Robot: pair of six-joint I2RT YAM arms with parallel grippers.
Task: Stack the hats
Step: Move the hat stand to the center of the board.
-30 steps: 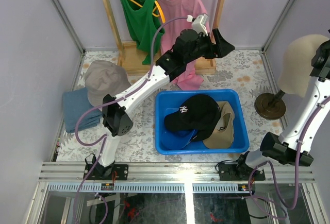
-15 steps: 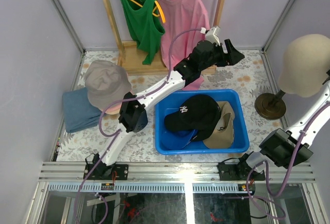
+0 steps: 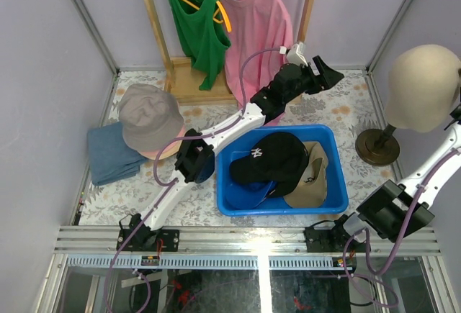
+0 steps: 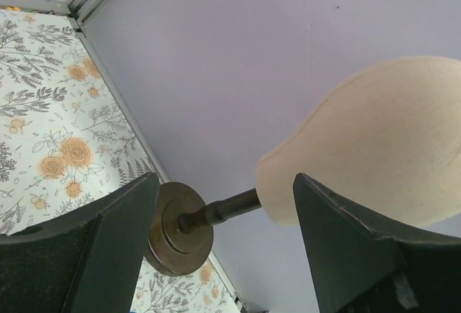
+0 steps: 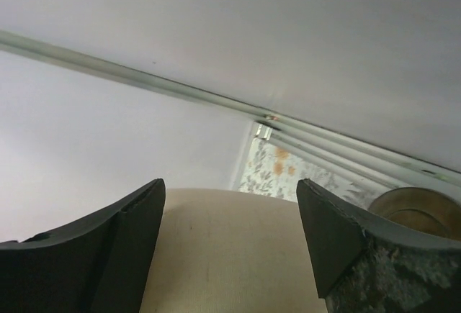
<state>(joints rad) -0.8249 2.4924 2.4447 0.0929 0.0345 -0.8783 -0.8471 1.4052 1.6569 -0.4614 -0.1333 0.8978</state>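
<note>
We see both end effectors released: the left end effector [image 3: 328, 75] hovers beyond the blue bin [image 3: 288, 210], where the black cap [image 3: 270, 156] overlaps the khaki cap [image 3: 311, 176]; the right end effector [image 5: 230, 191] straddles the mannequin head [image 5: 216, 255].

Blue fabric cap [image 3: 252, 192]: inside blue plastic tub [image 3: 288, 211], mostly buried under black logo baseball cap [image 3: 268, 156].
Pink hat [image 3: 170, 150]: left of tub, only the rim shows beneath taupe bucket hat [image 3: 148, 115].

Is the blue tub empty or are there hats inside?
Not empty. The blue tub holds a black cap with a white logo and a khaki cap.
</note>
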